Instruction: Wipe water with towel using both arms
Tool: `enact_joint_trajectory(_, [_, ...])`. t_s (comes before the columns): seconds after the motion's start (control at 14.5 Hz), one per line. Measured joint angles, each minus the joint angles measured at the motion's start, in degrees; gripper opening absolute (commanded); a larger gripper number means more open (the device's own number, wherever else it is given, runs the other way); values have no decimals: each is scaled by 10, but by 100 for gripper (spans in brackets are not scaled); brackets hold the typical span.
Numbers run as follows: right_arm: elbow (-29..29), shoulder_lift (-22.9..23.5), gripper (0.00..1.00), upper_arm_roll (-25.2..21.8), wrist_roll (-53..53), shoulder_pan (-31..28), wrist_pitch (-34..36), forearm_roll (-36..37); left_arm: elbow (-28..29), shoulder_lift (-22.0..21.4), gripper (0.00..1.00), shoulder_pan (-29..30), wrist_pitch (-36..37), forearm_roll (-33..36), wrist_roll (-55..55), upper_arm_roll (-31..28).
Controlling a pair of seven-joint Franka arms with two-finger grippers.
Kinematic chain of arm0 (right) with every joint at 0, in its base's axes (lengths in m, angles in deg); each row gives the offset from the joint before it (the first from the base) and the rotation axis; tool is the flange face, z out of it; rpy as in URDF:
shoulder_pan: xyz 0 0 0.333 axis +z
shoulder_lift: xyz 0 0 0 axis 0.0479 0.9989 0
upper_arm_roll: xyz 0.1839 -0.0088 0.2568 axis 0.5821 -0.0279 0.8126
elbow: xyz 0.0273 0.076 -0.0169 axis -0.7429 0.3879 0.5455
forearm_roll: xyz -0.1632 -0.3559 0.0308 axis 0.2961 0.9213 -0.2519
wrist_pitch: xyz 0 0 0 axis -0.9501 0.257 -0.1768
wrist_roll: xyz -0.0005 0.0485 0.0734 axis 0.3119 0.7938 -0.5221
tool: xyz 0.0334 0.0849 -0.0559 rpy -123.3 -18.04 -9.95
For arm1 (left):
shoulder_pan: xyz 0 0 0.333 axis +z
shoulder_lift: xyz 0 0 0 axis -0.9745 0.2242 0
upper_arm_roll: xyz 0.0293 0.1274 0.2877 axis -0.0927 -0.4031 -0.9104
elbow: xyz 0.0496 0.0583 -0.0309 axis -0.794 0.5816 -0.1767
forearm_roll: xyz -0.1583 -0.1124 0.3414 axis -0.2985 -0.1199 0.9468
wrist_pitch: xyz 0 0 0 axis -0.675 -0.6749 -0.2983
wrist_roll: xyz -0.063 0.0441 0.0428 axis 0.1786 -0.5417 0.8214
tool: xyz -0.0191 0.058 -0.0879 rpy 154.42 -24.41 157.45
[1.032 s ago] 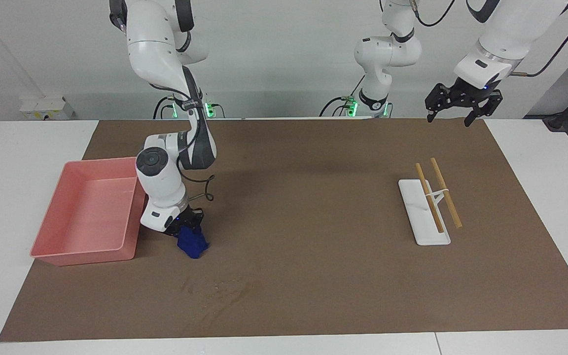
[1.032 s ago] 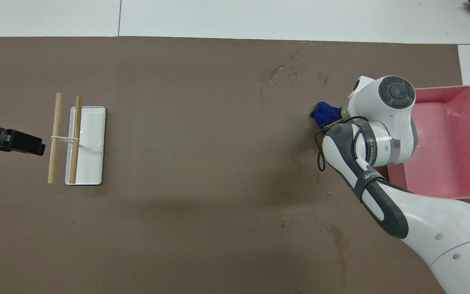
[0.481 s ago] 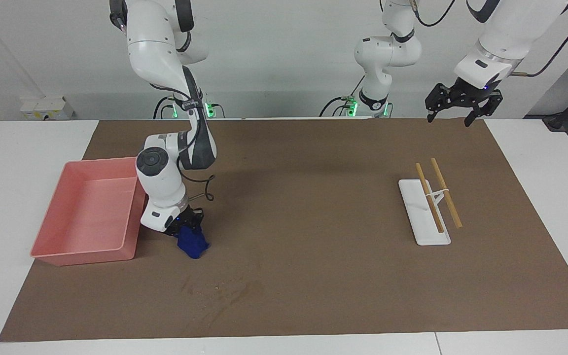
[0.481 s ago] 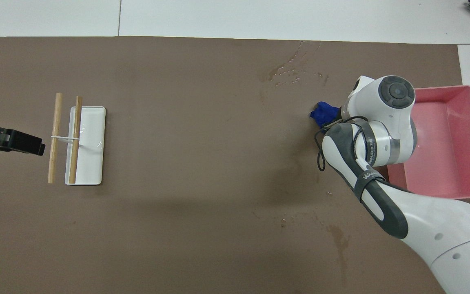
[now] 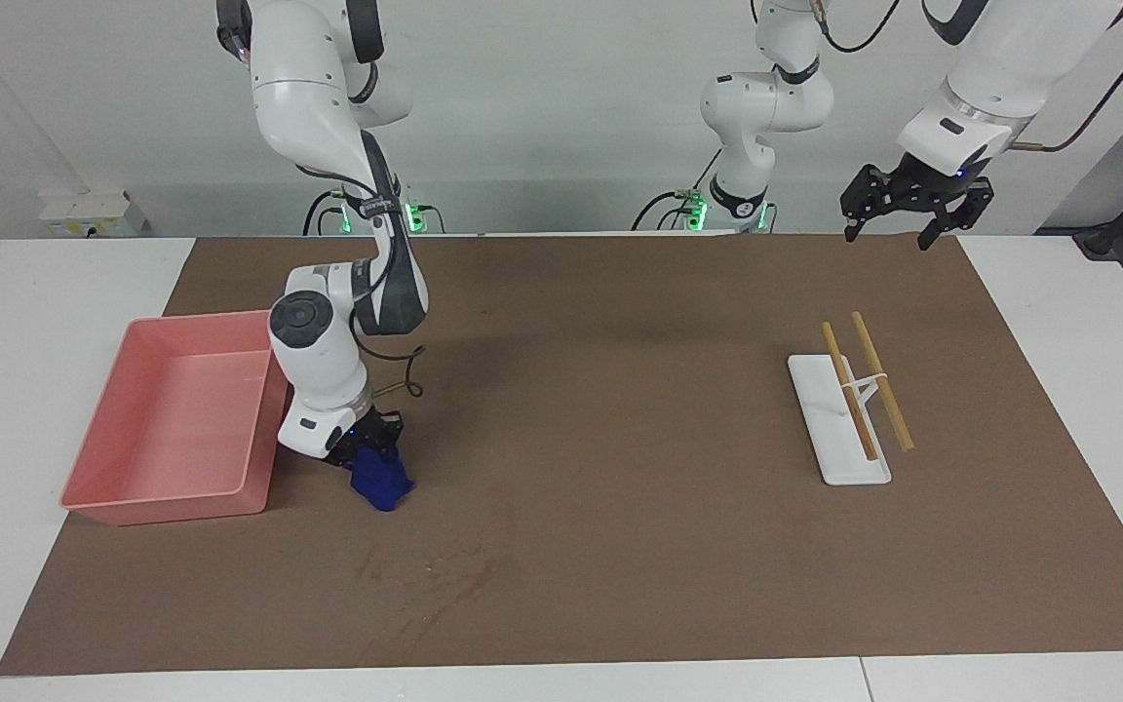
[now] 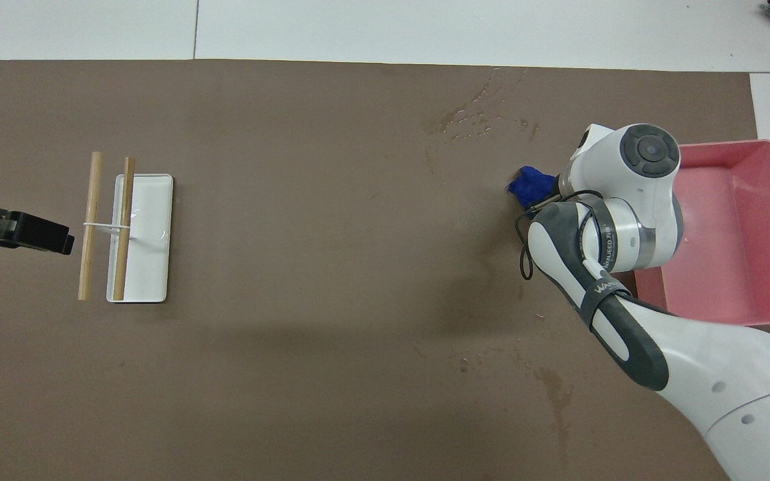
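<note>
A brown mat (image 5: 620, 439) covers the bench. Beside the pink tray (image 5: 172, 419), the right hand (image 5: 367, 450) grips the blue towel (image 5: 381, 485) low over the mat; overhead, the arm hides that hand. The left hand (image 5: 912, 205) waits open, raised. Water (image 6: 475, 117) glints only overhead, farther from the robots than the towel.

Hidden and cut-off parts

In the overhead view the right arm's white wrist covers the black right gripper (image 5: 367, 450) and much of the crumpled royal-blue cloth towel (image 6: 529, 186); the black left gripper (image 6: 21, 232) is cut by the picture's edge, its fingers indistinct there.
</note>
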State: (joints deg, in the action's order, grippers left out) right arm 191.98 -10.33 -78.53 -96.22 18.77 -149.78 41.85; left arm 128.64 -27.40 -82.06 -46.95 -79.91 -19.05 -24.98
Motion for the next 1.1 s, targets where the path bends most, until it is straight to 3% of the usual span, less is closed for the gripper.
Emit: enact_joint_trajectory(1.1, [0,0,0,0,0,0,0,0,2,0,100,-1,0,-1,51,0])
